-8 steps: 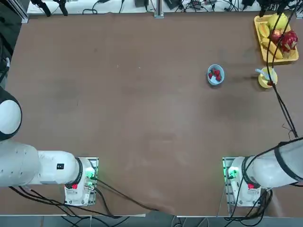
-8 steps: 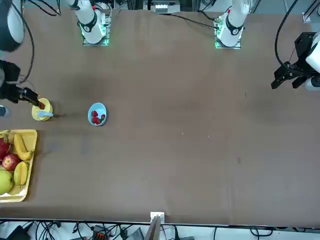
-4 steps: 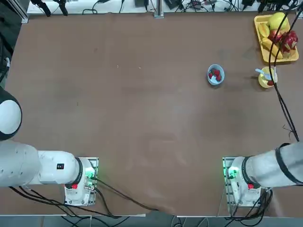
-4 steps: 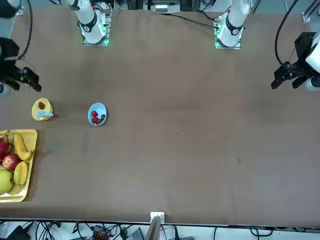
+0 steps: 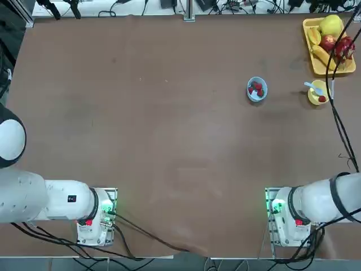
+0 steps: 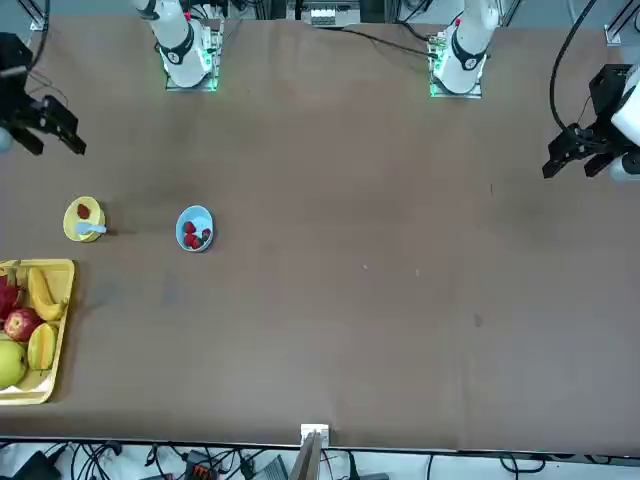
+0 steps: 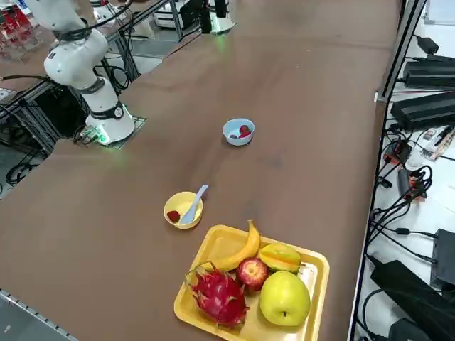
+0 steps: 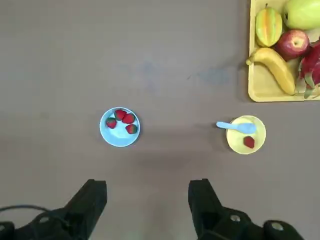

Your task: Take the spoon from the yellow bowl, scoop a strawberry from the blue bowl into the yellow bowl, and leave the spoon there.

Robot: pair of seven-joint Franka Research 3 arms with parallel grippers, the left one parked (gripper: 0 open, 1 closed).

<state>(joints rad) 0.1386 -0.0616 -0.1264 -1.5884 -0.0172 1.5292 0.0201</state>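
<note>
White rounded arm (image 7: 75,53), black pincer (image 8: 145,205), green-lit base (image 5: 277,208).

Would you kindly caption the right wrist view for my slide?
Open right gripper high above the blue bowl of strawberries and the yellow bowl holding the spoon.

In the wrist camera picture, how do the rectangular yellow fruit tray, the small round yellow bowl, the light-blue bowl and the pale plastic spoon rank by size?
1. Rectangular yellow fruit tray, though partly cut off.
2. Small round yellow bowl and light-blue bowl: about alike.
3. Pale plastic spoon, resting in the yellow bowl.
</note>
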